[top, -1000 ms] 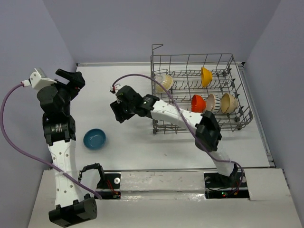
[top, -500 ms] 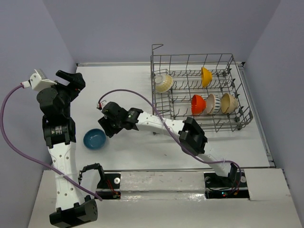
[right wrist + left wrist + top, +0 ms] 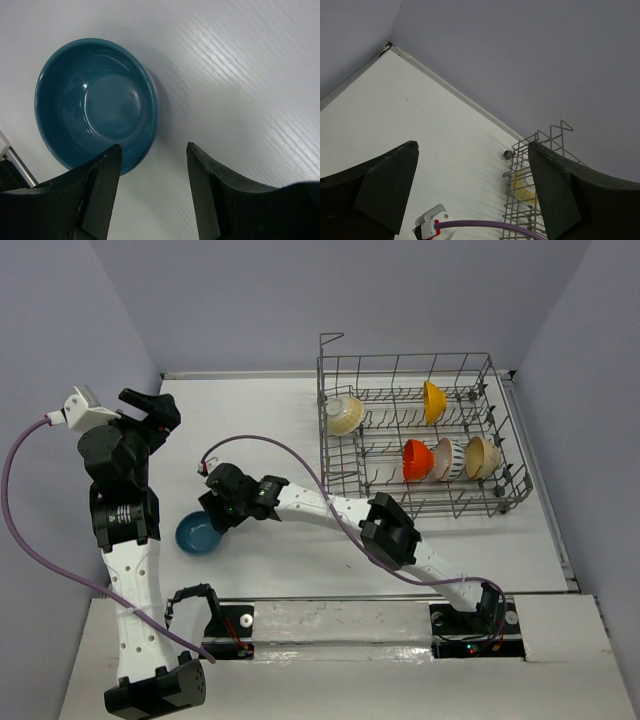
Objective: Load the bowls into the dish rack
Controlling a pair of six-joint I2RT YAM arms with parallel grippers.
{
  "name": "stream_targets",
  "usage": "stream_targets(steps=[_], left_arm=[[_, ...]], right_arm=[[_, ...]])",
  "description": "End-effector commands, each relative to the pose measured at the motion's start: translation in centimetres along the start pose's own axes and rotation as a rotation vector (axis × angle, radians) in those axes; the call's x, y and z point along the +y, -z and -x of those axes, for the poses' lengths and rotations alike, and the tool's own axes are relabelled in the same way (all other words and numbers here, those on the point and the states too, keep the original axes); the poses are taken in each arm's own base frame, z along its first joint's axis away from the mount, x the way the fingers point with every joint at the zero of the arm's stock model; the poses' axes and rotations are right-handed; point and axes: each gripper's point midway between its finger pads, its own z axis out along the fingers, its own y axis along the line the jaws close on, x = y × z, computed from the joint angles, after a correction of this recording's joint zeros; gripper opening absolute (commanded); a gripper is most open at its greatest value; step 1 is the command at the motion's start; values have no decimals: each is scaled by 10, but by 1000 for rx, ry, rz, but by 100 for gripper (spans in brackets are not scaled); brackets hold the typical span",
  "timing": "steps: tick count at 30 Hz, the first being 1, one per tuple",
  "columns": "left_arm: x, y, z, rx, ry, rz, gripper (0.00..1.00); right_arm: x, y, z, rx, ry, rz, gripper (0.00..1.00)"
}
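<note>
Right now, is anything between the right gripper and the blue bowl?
Nothing visible. The right gripper, jaws open, hangs over the table just beside the rim of the blue bowl, which sits upright and empty.

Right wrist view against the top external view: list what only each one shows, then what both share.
Only the right wrist view: a close-up of the glossy, empty inside of the round blue bowl, with its rim seen partly in the gap between the open fingers of the right gripper.

Only the top external view: the grey wire dish rack holding the other bowls, and the raised left gripper, well away from the blue bowl.

Both: the blue bowl on the white table, with the right gripper at it.
</note>
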Motion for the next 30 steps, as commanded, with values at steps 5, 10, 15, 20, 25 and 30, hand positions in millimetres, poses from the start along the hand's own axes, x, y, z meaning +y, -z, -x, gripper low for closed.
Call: stream_targets(steps=[5, 10, 15, 20, 25, 30], left_arm=[[-9, 4, 8, -39, -17, -51, 99], [-10, 5, 9, -43, -17, -55, 99], [-9, 5, 8, -42, -17, -54, 99], [-9, 4, 7, -37, -17, -56, 99], [-11, 5, 8, -36, -19, -59, 99], [-10, 4, 7, -33, -17, -61, 99]], right_arm=[[11, -18, 16, -81, -43, 16, 57], [6, -22, 12, -78, -44, -4, 51], [3, -20, 12, -81, -39, -18, 39], [-13, -8, 17, -103, -16, -102, 25], [-44, 9, 13, -111, 41, -253, 21], [-74, 26, -3, -89, 87, -380, 21]])
